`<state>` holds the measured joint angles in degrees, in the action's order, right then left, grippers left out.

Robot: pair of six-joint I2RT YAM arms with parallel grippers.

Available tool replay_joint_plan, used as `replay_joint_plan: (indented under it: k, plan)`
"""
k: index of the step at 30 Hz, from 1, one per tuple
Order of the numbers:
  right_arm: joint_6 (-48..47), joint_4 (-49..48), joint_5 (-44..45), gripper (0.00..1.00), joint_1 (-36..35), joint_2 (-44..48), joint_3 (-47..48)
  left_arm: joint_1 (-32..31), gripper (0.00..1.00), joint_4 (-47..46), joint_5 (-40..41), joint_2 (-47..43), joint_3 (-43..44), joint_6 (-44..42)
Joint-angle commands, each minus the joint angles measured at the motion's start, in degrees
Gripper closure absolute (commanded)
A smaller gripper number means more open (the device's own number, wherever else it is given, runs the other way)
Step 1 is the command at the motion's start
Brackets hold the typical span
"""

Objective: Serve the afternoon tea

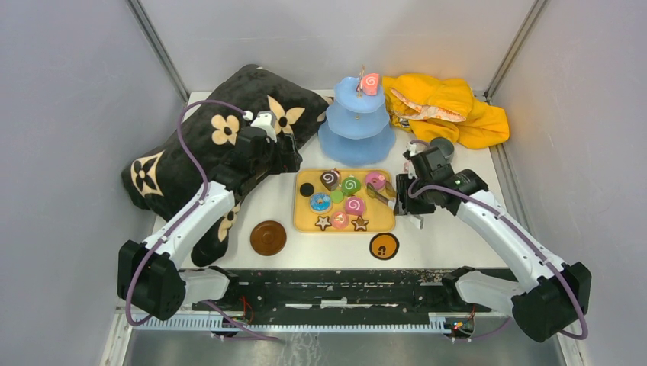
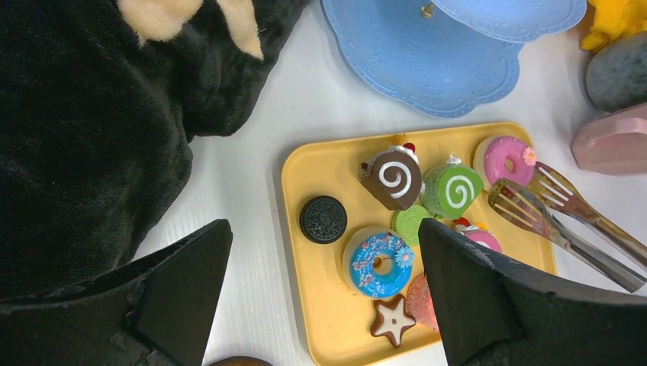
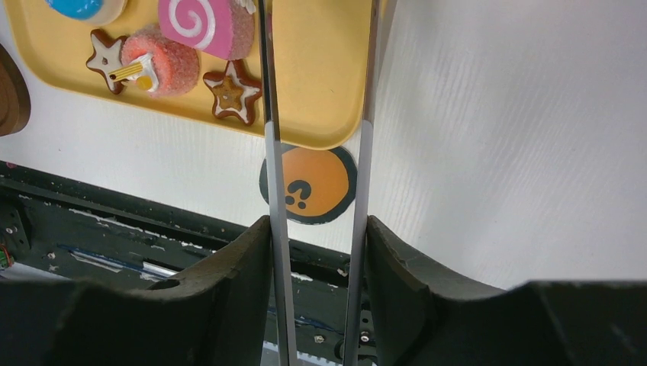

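The light-blue three-tier stand (image 1: 357,126) holds one pink swirl roll (image 1: 370,82) on its top tier. Several toy sweets lie on the flat yellow tray (image 1: 305,221): a chocolate swirl roll (image 2: 393,177), a green roll (image 2: 452,191), a blue donut (image 2: 379,263), star biscuits (image 3: 229,91). My left gripper (image 2: 324,236) is open and empty above the tray's left edge. My right gripper (image 3: 317,229) is partly open around the metal tongs (image 2: 564,221), whose open tips lie by the pink donut (image 2: 503,158). The pink cup (image 2: 610,141) and grey mug (image 2: 618,69) stand right of the tray.
A round brown coaster (image 1: 268,237) and an orange, black-rimmed coaster (image 1: 384,245) lie in front of the tray. A black plush cushion (image 1: 214,145) fills the back left. A yellow cloth (image 1: 450,107) lies at the back right beside the stand.
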<state>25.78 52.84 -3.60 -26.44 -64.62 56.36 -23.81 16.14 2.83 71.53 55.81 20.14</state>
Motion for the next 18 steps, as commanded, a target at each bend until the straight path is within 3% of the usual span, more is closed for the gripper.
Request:
replay_joint_plan:
  k: [1,9,18]
  plan:
    - [0.9,-3.9,1.9,0.49,-0.7,-0.7,1.4,0.3,0.01,-2.5,-0.1,-0.5,-0.4,2.2]
    - [0.8,-4.4,3.5,0.50,-2.0,-2.2,1.5,0.3,0.01,-2.6,-0.1,-0.3,-0.3,2.2]
    - [0.0,-1.8,3.5,0.81,-2.3,-1.1,2.9,0.2,0.01,-2.7,-0.1,0.0,-0.2,1.9]
